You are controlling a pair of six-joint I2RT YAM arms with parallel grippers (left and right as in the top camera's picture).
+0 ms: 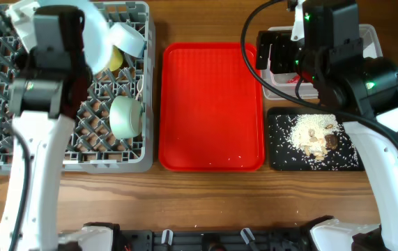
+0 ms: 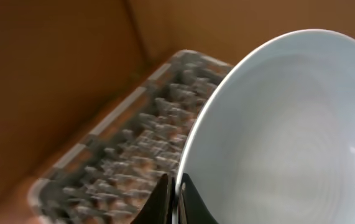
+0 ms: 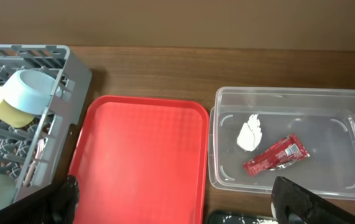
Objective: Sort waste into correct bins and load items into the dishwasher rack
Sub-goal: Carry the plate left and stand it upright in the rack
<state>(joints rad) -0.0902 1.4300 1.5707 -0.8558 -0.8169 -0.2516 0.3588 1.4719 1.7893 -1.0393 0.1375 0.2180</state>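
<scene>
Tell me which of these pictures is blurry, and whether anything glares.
Left wrist view: blurred, the rack smeared and the plate soft. Overhead view: sharp except for the blurred left arm and plate, with a faint sheen along the near edge of the red tray. Right wrist view: crisp, the wrapper in the clear tub sharply outlined.

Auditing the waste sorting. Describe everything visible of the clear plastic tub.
The clear plastic tub is a rectangular, see-through bin with rounded corners and a rim, standing upright on the wooden table right of the red tray. Inside lie a crumpled white napkin and a red foil wrapper, side by side near its middle; the rest of its floor is bare. Its right end runs out of the right wrist view.
</scene>
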